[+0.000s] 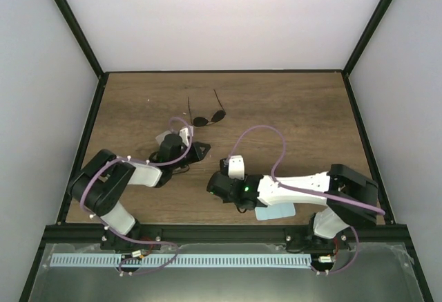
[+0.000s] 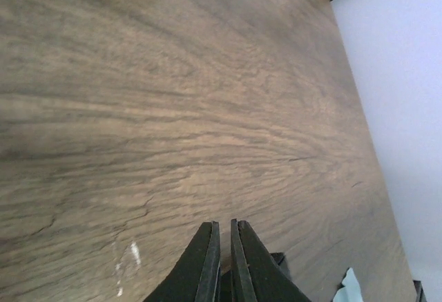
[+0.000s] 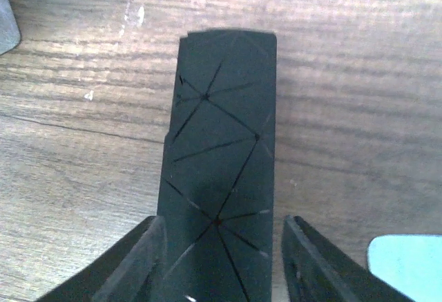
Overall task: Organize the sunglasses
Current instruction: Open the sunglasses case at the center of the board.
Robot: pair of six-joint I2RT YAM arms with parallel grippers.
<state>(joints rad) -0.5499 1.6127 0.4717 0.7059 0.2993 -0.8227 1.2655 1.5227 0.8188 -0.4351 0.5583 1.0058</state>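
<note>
Thin dark wire-framed, round-lensed sunglasses point(image 1: 208, 118) lie with arms unfolded on the brown wooden surface point(image 1: 297, 108), at about 12 o'clock from the left claw point(image 2: 223, 231). That claw is pinched together and empty. The right claw point(image 3: 222, 222) is spread wide, straddling a black oblong case point(image 3: 221, 129). My read: nothing stowed yet, most work remains.

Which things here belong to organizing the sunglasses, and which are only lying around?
Belonging to the job:
sunglasses, arms unfolded;
black case, between the right tool's fingers.

Not the job's own:
light blue cloth, beside that tool.
</note>
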